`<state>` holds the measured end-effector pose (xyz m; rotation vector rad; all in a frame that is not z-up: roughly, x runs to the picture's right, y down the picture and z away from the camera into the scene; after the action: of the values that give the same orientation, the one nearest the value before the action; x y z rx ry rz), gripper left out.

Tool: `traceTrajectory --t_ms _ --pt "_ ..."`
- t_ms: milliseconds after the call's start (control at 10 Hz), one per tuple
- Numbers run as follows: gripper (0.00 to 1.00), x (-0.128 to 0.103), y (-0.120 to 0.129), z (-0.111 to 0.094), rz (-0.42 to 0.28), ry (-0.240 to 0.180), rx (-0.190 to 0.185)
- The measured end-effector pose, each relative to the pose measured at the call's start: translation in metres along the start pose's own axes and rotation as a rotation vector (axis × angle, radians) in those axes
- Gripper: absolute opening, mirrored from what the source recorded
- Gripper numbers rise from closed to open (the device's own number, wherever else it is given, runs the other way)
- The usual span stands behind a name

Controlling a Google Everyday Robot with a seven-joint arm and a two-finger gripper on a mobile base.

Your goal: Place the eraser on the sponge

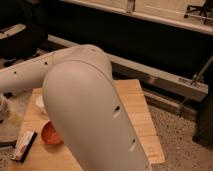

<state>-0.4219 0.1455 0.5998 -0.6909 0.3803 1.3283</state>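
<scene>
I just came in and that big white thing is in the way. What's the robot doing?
The robot's white arm fills most of the view and runs off the bottom, so its gripper is out of sight. The eraser lies on the wooden table beside an orange bowl, not held. The sponge can't be seen here.

table: light wood slats
bowl: orange, on table, partly hidden
floor: speckled, right of table
</scene>
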Motion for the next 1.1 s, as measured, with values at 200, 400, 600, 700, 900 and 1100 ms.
traceTrajectory --t_ms 200,400,600,700,900,1100 --pt "0.65 0.0 0.0 0.0 0.0 0.0 0.0" --pt "0.65 0.0 0.0 0.0 0.001 0.001 0.0" --pt "0.65 -0.005 -0.017 -0.009 0.028 0.02 0.006" --pt "0.65 -0.014 -0.038 -0.017 0.056 0.033 0.018" --pt "0.65 -0.023 -0.057 -0.024 0.062 0.074 0.027" --pt "0.65 -0.031 -0.062 -0.019 0.049 0.111 0.022"
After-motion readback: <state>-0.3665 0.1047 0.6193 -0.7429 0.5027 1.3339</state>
